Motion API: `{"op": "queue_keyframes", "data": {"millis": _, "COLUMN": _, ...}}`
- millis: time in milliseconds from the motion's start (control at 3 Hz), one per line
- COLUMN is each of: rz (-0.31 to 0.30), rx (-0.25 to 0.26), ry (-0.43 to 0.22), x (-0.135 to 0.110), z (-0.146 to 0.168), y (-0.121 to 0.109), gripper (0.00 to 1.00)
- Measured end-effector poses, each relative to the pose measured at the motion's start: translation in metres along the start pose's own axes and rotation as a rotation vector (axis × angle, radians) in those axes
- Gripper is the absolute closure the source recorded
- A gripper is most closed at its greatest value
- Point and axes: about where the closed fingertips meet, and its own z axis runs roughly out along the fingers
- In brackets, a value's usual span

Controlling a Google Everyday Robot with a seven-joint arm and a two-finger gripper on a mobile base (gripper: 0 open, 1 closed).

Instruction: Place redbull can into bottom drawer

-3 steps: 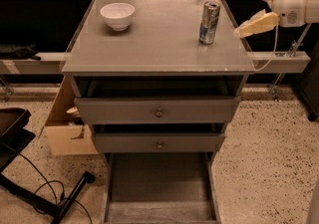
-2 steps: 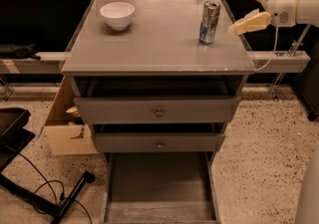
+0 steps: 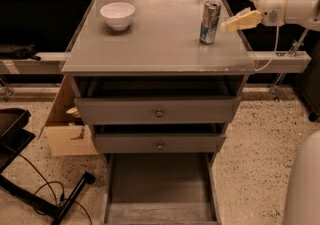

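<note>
The redbull can stands upright on the grey cabinet top, near its right edge. My gripper is just to the right of the can at about its height, with one pale finger pointing at the can and nearly touching it. The fingers are spread apart and hold nothing. The bottom drawer is pulled out at the foot of the cabinet, and its long flat floor is bare.
A white bowl sits at the back left of the cabinet top. The two upper drawers with round knobs are slightly out. A cardboard box stands left of the cabinet, with a black stand and cables on the floor.
My gripper has moved left, closer to the can. The can, the bowl and the drawers have not moved.
</note>
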Motion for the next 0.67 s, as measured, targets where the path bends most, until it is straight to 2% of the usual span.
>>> {"op": "queue_keyframes", "data": {"millis": 333, "rz": 0.03, "rx": 0.026, "ry": -0.03, "x": -0.001, "z": 0.024, "y": -0.011, "gripper": 0.0}}
{"op": "queue_keyframes", "data": {"millis": 667, "rz": 0.069, "rx": 0.009, "ry": -0.067, "x": 0.0, "z": 0.055, "y": -0.014, "gripper": 0.0}}
